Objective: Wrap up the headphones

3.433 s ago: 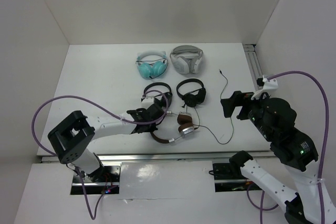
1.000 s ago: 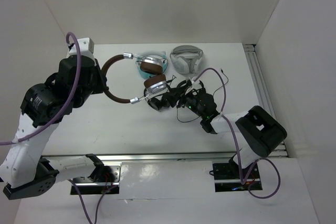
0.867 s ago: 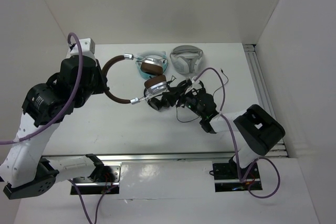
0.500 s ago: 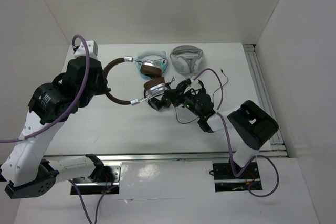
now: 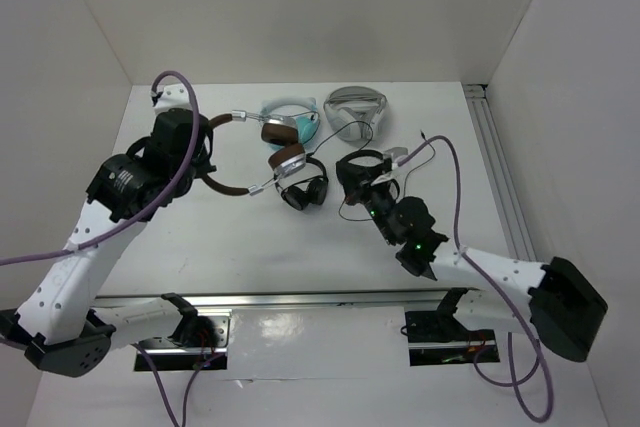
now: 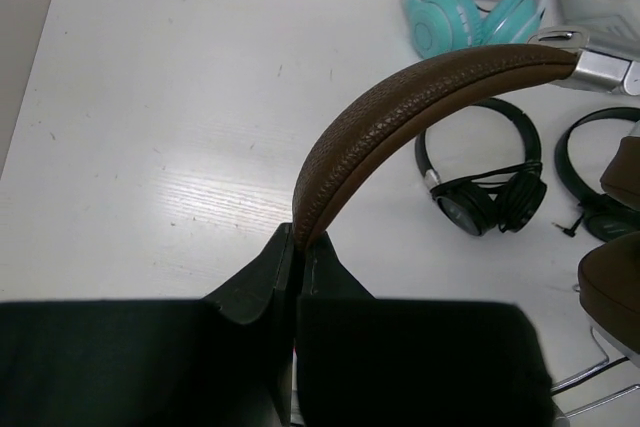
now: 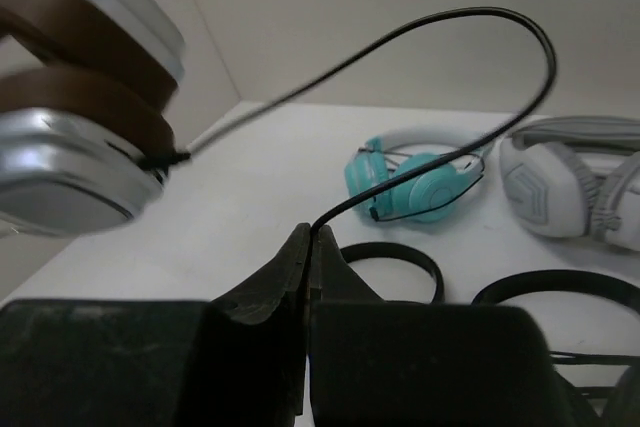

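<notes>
**Left arm.** The left pincer (image 6: 297, 249) is clamping shut on the headphones (image 5: 288, 159). Its two fingers are pressing the brown leather headband (image 6: 400, 112) between them, part-way along its arc. The headphones are hanging clear of the bench (image 5: 200, 237), over its left-centre area. The headband is arching away from the pincer toward the right. The two silver cups (image 7: 70, 162) with brown pads are sitting close together, one just behind the other.

**Right arm.** The right pincer (image 7: 309, 242) is pinching the thin black cable (image 7: 470, 13), with almost no gap showing between the fingers. The cable is coming out from between the fingertips and rising in a loop above them. It is then running back down to the nearer silver cup, which is blurred in the right wrist view. In the top view this pincer is reaching in over the middle of the bench, to the right of the raised cups. Whether it is touching anything besides the cable cannot be told.

**Other items, all lying on the bench.**
- The teal pair (image 6: 455, 12) and the white-grey pair (image 5: 355, 112) are lying side by side in the far row.
- The first black pair (image 6: 480, 197) and the second black pair (image 6: 603, 215) are lying side by side in the nearer row.
- In the top view the raised cups are partly covering the teal pair, and the right pincer is overlapping the second black pair.
</notes>
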{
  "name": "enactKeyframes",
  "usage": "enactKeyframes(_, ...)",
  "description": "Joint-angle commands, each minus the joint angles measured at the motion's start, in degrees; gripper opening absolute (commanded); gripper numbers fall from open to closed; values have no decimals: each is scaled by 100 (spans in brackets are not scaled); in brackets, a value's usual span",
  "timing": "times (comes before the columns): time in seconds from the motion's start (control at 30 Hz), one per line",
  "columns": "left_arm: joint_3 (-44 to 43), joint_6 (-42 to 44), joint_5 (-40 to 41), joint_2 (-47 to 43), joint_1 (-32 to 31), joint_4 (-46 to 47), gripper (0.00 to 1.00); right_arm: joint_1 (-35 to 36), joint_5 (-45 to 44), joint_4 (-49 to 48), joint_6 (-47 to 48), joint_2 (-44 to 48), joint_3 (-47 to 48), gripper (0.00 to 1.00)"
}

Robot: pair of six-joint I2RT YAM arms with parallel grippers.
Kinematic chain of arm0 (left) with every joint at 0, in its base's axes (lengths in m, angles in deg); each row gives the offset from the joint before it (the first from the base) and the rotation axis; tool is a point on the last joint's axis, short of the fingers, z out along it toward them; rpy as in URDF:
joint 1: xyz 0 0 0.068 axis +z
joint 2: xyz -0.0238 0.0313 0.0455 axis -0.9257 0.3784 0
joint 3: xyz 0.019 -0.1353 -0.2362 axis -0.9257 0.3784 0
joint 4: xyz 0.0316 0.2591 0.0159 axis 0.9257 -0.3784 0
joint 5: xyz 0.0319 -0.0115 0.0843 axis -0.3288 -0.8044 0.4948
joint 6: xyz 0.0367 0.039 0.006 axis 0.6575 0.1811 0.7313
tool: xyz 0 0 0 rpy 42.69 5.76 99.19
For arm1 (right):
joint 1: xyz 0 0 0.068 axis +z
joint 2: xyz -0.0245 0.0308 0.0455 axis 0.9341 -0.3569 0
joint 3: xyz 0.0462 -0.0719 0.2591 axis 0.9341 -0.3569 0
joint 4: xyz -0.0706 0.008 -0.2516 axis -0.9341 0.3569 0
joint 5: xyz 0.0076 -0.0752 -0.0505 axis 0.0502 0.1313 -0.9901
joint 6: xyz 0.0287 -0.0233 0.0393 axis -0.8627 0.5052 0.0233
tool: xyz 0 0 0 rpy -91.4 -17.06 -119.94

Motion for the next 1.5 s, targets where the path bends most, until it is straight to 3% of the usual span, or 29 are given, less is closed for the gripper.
enactKeyframes(0.0,113,60,114,35,85,650,0,298,-1468,1071,531,749,-35,0)
enactKeyframes(0.2,517,253,-113,298,85,791,0,861,-1927,1845,1181,1699,271,0)
enactKeyframes(0.4,632,806,-228,536,33,852,0,1573,-2030,2978,1972,1665,1026,0)
enactKeyframes(0.57,930,1254,-885,651,-29,852,0,1679,-2226,3656,2315,1542,1388,0)
enactKeyframes(0.73,1274,1589,-1028,765,-388,1010,0,1679,-1866,4332,2658,1717,1748,0)
enactKeyframes(0.9,1335,1651,-581,870,-714,958,0,1740,-1366,5131,2929,1569,2056,0)
enactKeyframes(1.07,1396,1651,-508,818,-881,958,0,1793,-664,5221,3115,1489,2057,0)
enactKeyframes(1.27,1581,2204,-1685,537,-1284,1405,0,1793,58,4694,3221,2165,1828,0)
enactKeyframes(1.4,1652,2485,-2599,361,-1444,1529,0,1793,191,4694,3274,2166,1828,0)
enactKeyframes(1.47,1652,2486,-2601,360,-1532,1529,0,1793,113,4694,3274,2008,1880,0)
